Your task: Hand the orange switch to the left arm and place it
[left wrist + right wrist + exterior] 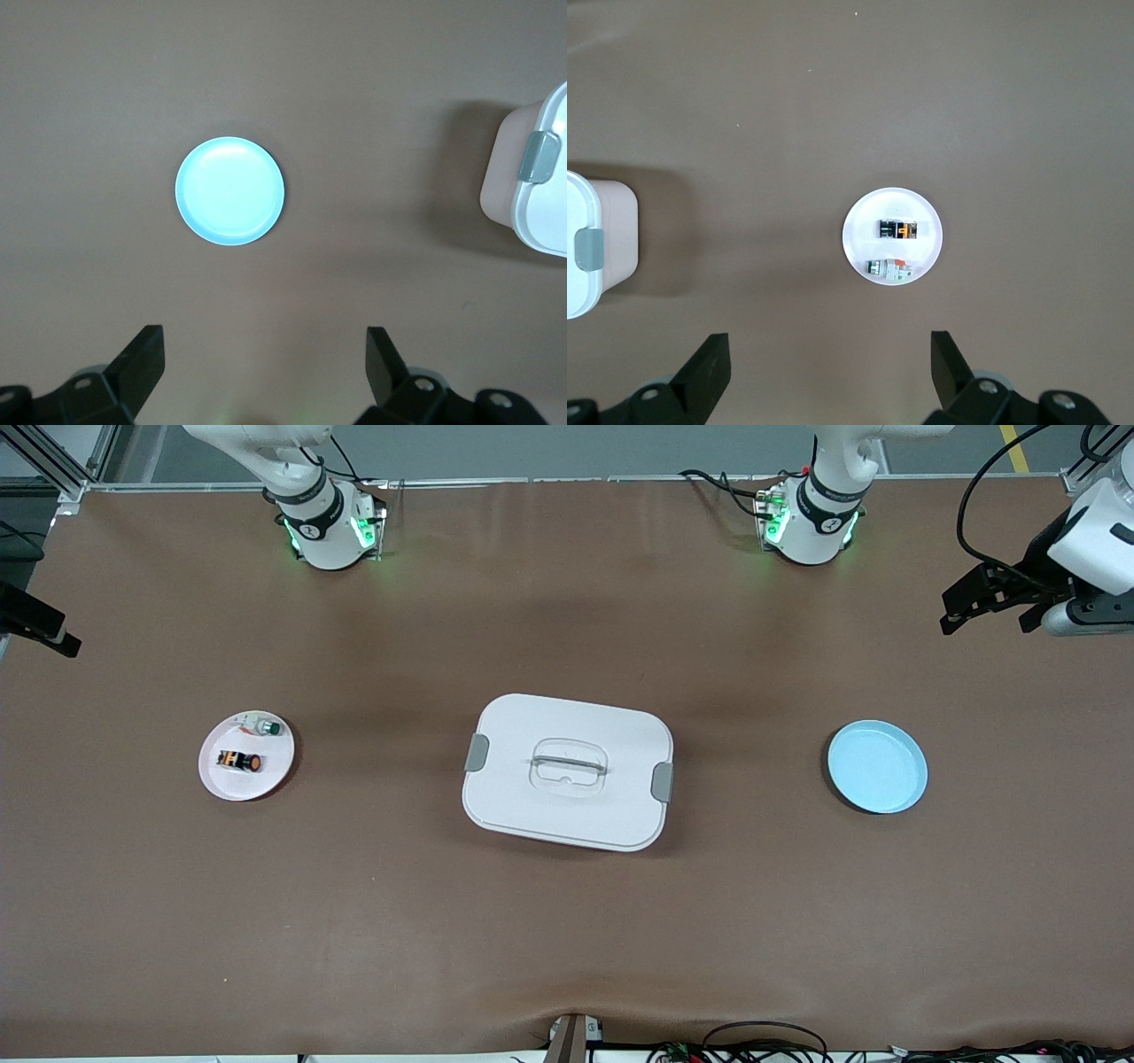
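Observation:
The orange switch (239, 761), a tiny black cylinder with an orange cap, lies on a round pink plate (267, 776) toward the right arm's end of the table. The right wrist view shows the orange switch (898, 230) from high above. My right gripper (830, 341) hangs open and empty over bare table beside that plate. The white box (568, 771) with grey clips stands at mid-table. My left gripper (988, 613) hangs open and empty high over the left arm's end of the table, and the left gripper (266, 335) has the blue plate far below its fingers.
A small switch with a green cap (263, 727) shares the pink plate. A round blue plate (877, 766) lies toward the left arm's end, with nothing on it. Cables run along the table edge nearest the front camera.

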Available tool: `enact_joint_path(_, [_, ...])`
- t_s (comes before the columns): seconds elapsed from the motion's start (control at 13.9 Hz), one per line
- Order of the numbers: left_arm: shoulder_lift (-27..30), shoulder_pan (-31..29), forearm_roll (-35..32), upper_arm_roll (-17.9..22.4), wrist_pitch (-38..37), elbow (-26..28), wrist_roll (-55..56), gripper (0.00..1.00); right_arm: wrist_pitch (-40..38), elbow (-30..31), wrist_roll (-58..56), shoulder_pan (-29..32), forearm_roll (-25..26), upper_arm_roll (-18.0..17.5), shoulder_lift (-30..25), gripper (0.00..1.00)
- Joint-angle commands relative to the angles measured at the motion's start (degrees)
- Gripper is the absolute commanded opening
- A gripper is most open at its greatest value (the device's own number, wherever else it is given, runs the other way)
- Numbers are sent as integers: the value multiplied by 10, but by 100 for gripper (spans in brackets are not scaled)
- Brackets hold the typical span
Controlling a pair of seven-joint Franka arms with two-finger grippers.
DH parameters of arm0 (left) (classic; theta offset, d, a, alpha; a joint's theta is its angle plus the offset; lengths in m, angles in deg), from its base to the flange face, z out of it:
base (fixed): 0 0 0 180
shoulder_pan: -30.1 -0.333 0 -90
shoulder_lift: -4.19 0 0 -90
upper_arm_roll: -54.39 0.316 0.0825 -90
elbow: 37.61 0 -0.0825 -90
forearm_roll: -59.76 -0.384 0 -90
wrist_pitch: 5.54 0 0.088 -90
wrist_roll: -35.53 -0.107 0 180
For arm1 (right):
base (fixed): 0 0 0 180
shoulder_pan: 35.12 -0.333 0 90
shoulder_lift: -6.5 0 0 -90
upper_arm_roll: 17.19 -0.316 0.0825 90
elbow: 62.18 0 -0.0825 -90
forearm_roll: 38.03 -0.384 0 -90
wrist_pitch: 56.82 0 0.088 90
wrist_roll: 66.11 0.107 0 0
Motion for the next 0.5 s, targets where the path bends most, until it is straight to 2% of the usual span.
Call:
enact_joint_path(0.0, [-7, 2, -8, -1, -11, -16, -12, 100, -4, 3, -1, 1, 6, 0, -9, 100])
enact_joint_path(0.43, [-7, 2, -8, -1, -12, -16, -12, 100, 1, 2, -1, 3, 6, 0, -8, 100])
